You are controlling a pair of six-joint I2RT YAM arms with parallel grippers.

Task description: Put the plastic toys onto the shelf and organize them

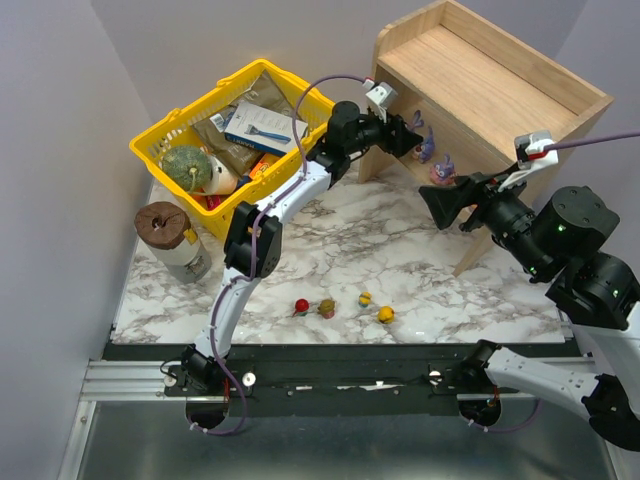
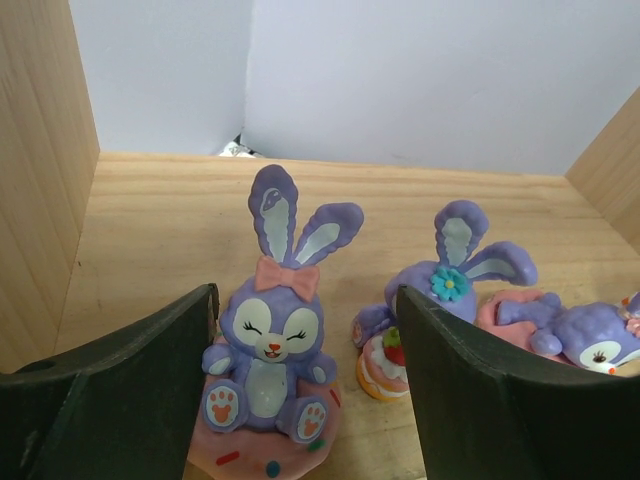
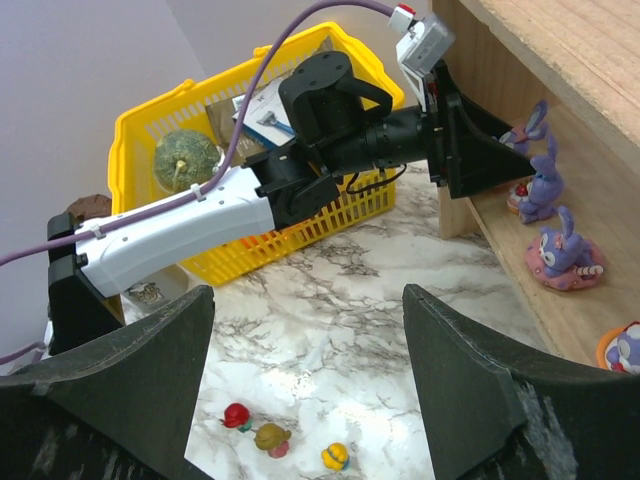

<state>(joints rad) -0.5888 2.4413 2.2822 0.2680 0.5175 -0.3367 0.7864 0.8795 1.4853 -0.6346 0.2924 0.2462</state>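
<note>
Overhead first. Your left pincer (image 1: 407, 136) is poked into the lower tier of the shelf (image 1: 500, 75), tips under the top board. Your right pincer (image 1: 432, 205) hangs just outside that tier, jaws wide, holding nothing. Two purple bunnies stand on the lower board between the two pincers. Well behind both, toward the arm bases, four round toys lie on the marble table (image 1: 400, 250): a red toy (image 1: 301, 306), an olive-brown toy (image 1: 326, 308), a small yellow toy (image 1: 366, 298) and a bigger yellow toy (image 1: 385, 315). The yellow basket (image 1: 155, 130) sits off to the left pincer's left.

Left wrist camera. The jaws stand apart and grip nothing. The bow bunny (image 2: 268, 350) sits upright on its pink base between them, with clear space on the right finger (image 2: 500, 400) side; the left finger (image 2: 120, 400) is close against the base and you cannot tell whether it touches. Just past the right finger stands a flower bunny (image 2: 455, 270), and beyond it a third bunny (image 2: 585, 335) lies flat.

Right wrist camera. The right pincer is open and empty, bare marble between its fingers (image 3: 520, 400). Ahead to its right, bunnies line the lower tier, with the left pincer at the far end of the row. Three round toys lie on the table just below the gap between the fingers. Ahead to the left, the basket holds a green gourd (image 3: 185, 160).
</note>
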